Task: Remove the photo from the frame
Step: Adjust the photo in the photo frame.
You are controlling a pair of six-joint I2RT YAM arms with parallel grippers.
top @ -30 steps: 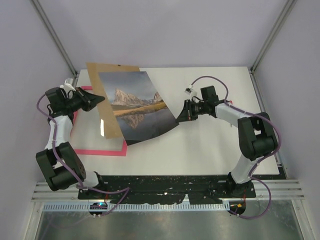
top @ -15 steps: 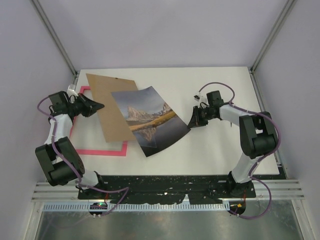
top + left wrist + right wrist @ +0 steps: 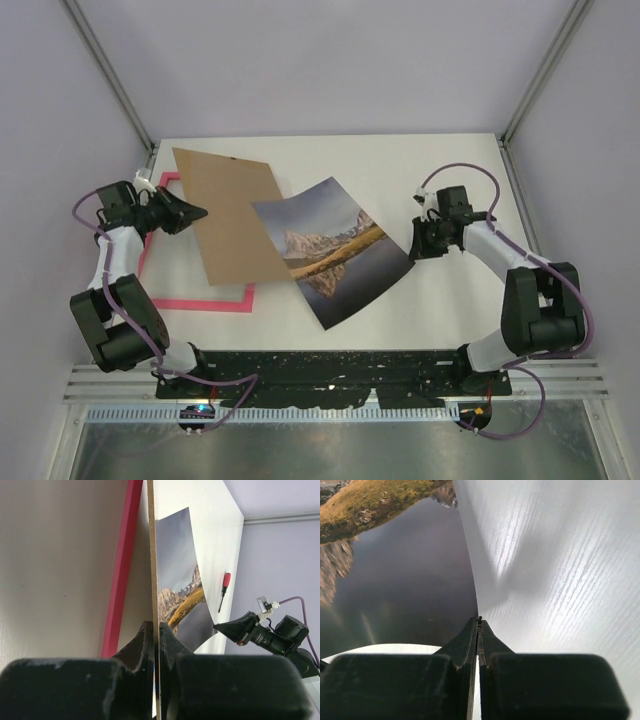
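The photo, a mountain mirrored in a lake, lies tilted at mid-table, its left corner over the brown backing board. My right gripper is shut on the photo's right corner and holds it bent above the table. In the right wrist view the print curves away from the closed jaws. My left gripper is shut on the board's left edge; the left wrist view has that board edge-on between the jaws. The pink frame lies flat beneath the board at the left.
White table with metal posts at the back corners. A black base plate runs along the near edge. In the left wrist view a small red-handled tool lies beyond the photo and frame.
My right gripper has drawn the photo to the right and nearer, sliding it almost off the backing board. The left gripper lowered the board at first, then stayed still.
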